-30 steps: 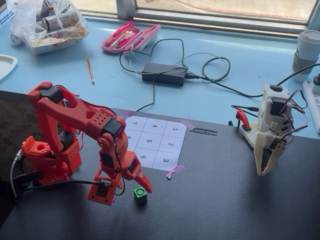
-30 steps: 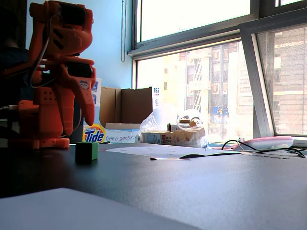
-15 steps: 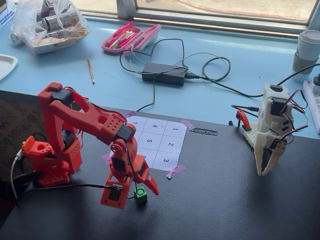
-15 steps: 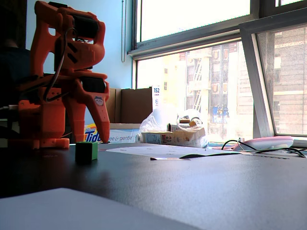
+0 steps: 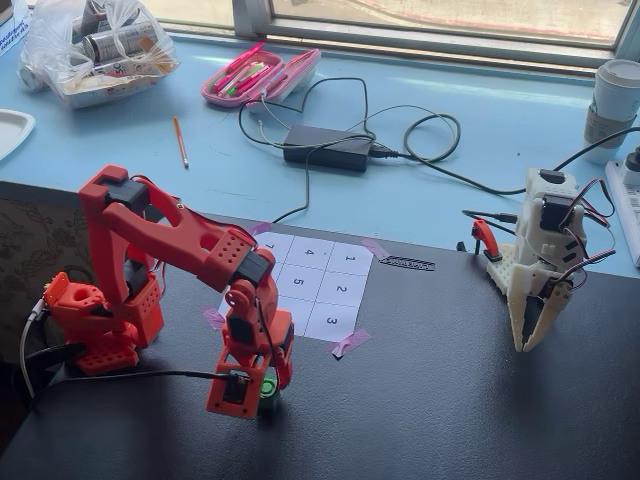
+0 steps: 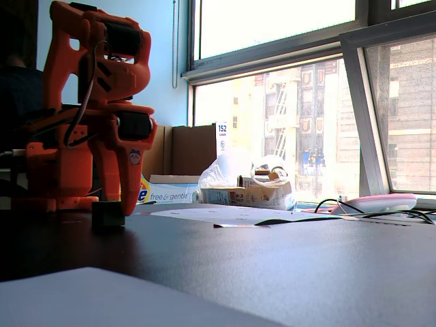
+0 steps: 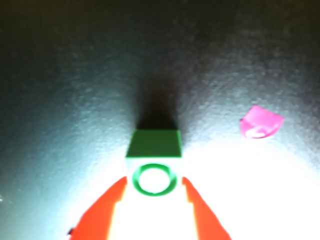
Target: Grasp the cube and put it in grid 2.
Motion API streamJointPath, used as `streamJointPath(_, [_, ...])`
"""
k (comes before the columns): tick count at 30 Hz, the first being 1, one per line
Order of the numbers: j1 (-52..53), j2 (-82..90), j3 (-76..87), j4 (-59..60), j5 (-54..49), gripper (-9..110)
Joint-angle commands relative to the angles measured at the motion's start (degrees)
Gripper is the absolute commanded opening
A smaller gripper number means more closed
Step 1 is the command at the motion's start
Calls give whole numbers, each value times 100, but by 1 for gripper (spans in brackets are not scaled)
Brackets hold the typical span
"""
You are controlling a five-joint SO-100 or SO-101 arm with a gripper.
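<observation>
In a fixed view from above, the orange arm [image 5: 170,250] stands at the left of the dark table [image 5: 450,400], bent forward and down so that its gripper [image 5: 262,392] reaches the tabletop in front of the numbered paper sheet [image 5: 310,285]. The cube [image 5: 268,387] sits on the dark surface right at the gripper's tip, below and left of the sheet, well clear of the paper. Grid 2 [image 5: 342,289] lies in the sheet's right column, between the cells marked 1 and 3, with nothing on it. Further right stands a white arm [image 5: 545,260], its gripper pointing down, apart from everything else.

In a fixed view taken low along the table, the cube [image 6: 108,214] shows as a dark block resting on the surface, just left of one orange finger [image 6: 131,197] that comes down beside it.

The wrist view is glary and soft. The left finger [image 7: 102,212] and the right finger [image 7: 205,212] are spread apart, with the cube [image 7: 154,165] between their tips, its ring-marked face toward the camera. A bright gap shows on each side, so neither finger appears pressed against it, though the blur leaves contact uncertain. A scrap of pink tape [image 7: 260,122] lies off to the right
</observation>
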Motion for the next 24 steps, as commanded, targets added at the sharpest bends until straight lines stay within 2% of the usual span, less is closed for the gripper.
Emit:
streamJointPath(1, [9, 26, -35, -53, -53, 0])
streamJointPath(5, [0, 9, -35, -44, -70, 1])
streamJointPath(7, [-9, 9, -35, -18, -123, 7])
streamJointPath(11, [18, 35, -44, 18, -88, 0])
streamJointPath(16, [-97, 149, -97, 193, 44, 0])
streamJointPath(20, [-360, 360, -686, 809, 62, 0])
streamJointPath(24, [-809, 396, -1951, 1679, 44, 0])
